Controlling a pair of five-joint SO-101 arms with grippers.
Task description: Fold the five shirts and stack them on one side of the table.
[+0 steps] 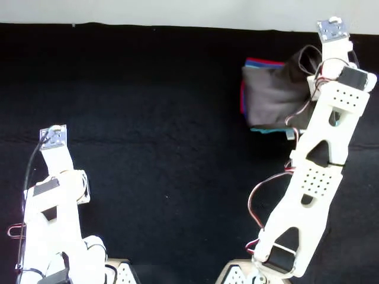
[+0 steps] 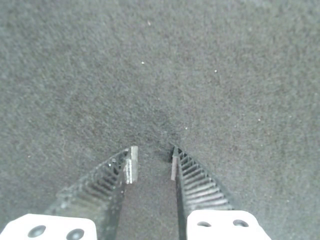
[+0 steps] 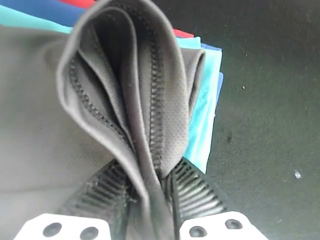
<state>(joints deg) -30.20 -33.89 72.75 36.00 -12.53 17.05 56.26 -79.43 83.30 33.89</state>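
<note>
step: likely grey shirt (image 1: 269, 94) onto stack (image 1: 244, 89) — right claw (image 3: 150, 172) pinches its fold | left claw (image 2: 152, 164) spread, empty | next: probably lay flat — release

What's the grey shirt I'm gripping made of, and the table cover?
Grey shirt: looks like thin matte synthetic knit, given its fine pinhole texture and overlocked seam. Table cover: probably black felt or low-pile cloth; fuzzy, non-reflective, flecked with lint.

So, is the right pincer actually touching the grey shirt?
Touching. The right wrist view shows a fold of the grey shirt clamped between the fingers of the right pincer, with cloth pressed against both.
</note>
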